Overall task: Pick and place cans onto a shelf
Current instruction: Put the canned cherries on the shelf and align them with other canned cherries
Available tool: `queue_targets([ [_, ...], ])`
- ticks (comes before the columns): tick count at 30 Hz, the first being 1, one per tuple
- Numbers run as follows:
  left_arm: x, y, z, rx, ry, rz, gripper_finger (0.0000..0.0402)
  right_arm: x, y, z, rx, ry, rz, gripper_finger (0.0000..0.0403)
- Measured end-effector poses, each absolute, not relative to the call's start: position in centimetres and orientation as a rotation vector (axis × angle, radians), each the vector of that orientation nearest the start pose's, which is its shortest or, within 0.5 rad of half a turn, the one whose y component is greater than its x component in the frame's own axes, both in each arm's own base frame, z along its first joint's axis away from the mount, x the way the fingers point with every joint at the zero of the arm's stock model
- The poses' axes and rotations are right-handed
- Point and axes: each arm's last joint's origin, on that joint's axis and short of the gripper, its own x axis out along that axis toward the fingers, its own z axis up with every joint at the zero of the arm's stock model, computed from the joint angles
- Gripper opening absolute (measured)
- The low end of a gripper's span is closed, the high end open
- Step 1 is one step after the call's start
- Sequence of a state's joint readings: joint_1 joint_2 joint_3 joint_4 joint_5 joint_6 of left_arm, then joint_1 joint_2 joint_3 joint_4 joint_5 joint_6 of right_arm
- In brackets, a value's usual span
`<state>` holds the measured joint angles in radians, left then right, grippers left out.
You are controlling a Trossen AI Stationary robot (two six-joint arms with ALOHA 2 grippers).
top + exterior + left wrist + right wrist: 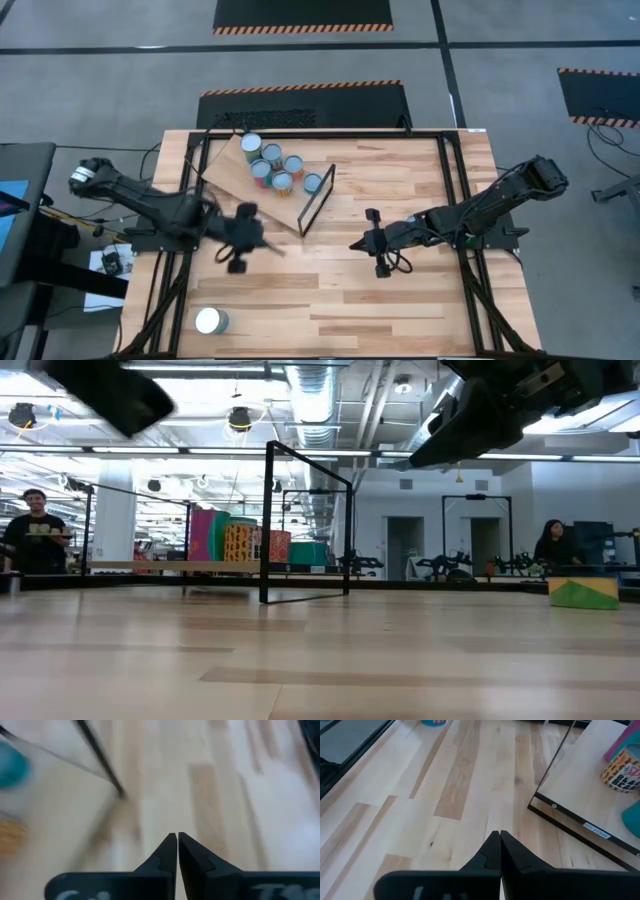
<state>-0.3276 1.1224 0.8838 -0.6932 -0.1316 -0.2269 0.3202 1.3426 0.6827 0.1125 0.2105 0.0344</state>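
Observation:
Several cans stand on the tilted light-wood shelf at the table's far left, next to its black frame; in the low view they show as coloured tins. One more can stands on the tabletop near the near left corner. My left gripper is shut and empty, above the table near the shelf's near edge. My right gripper is shut and empty at the table's middle.
Black frame rails run along the table's left, far and right sides. A green wedge lies at the table's far right in the low view. People stand in the room beyond. Bare planks lie between the grippers and the near edge.

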Motion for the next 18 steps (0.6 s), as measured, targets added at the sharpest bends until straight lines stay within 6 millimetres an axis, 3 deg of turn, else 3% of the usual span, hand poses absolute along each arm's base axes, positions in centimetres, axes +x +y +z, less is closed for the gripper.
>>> queue_targets([
  [8,17.0,-11.8,25.9,-0.118,1.064,-0.150,0.0009,26.2,8.0,20.9,-0.088,0.513,0.092,0.0014],
  [18,12.9,-14.5,25.3,-0.312,1.284,-0.079,0.0083,26.2,8.0,21.0,-0.086,0.509,0.093,0.0013],
])
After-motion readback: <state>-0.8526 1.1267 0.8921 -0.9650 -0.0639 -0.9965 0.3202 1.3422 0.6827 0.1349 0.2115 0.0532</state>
